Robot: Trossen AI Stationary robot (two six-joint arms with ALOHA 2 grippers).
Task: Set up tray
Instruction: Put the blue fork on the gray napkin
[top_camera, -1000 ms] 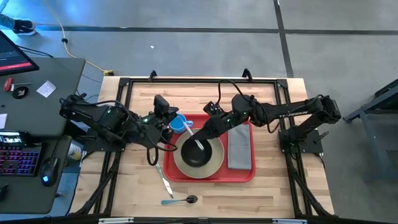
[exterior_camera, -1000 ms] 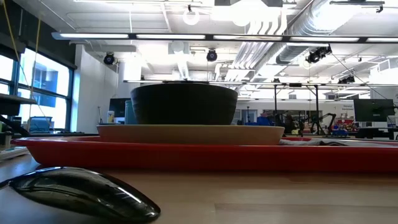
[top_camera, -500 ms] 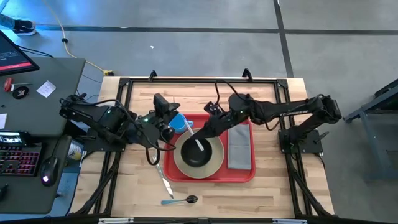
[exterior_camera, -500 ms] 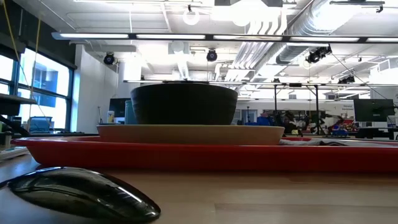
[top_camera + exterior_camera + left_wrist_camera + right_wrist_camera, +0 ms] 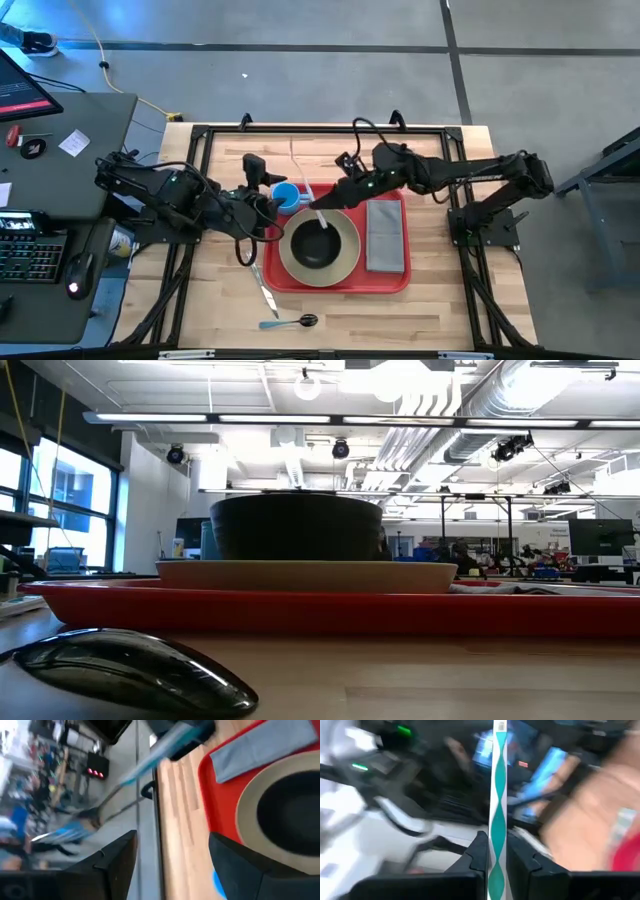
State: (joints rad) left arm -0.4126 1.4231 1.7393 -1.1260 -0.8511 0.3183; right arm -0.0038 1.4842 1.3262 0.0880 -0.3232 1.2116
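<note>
The red tray (image 5: 392, 282) lies mid-table and carries a beige plate (image 5: 346, 262) with a black bowl (image 5: 318, 248) on it. A grey napkin (image 5: 385, 236) and a blue cup (image 5: 286, 196) are also on the tray. My right gripper (image 5: 332, 199) is above the tray's far part, shut on a fork's white handle with teal diamonds (image 5: 498, 795). My left gripper (image 5: 175, 870) is open beside the cup at the tray's left, with nothing between its fingers. In the low view the tray (image 5: 320, 612), plate (image 5: 310, 575) and bowl (image 5: 295, 525) stack up, and neither gripper shows there. My right gripper pinches the fork between its two fingers at a point along its length (image 5: 497, 851). The fork lies across the fingers, and a long stretch with one end (image 5: 499, 727) sticks out beyond them. The fingers come about level from the table's right. The fork is lifted clear above the tray.
A knife (image 5: 263, 287) lies on the wood to the left of the tray. A spoon with a blue handle (image 5: 290, 322) lies near the front edge, and its dark bowl (image 5: 130, 672) fills the low view's foreground. A desk with a keyboard (image 5: 30, 255) stands left of the table.
My right gripper has drawn back from over the bowl toward the table's far edge, taking the fork with it. My left gripper has stayed beside the cup and rolled about its own pointing line.
</note>
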